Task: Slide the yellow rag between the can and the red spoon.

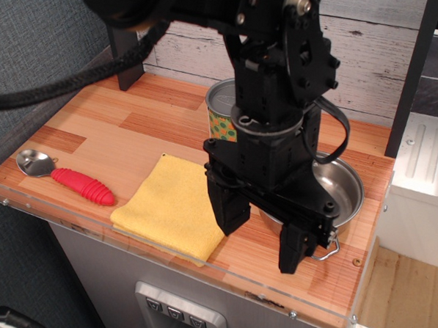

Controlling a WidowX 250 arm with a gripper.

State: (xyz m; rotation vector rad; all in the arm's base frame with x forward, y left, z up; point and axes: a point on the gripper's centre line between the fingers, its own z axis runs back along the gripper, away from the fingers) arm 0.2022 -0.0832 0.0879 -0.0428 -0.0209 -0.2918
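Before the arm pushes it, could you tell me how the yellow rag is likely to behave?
The yellow rag looks soft and folded in layers, so it would probably bunch or unfold rather than slide stiffly. Lying flat on the wooden tabletop, it cannot roll or tip.

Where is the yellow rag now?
The yellow rag lies near the table's front edge, between the red spoon to its left and the open end effector.

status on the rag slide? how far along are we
Possibly done: the yellow rag lies flat on the counter, with the red spoon to its left and the can behind and to its right, so roughly between them. In hand: nothing; the pincer is open above the rag's right edge, beside the steel pot. Left: at most a nudge, then pull the arm clear.
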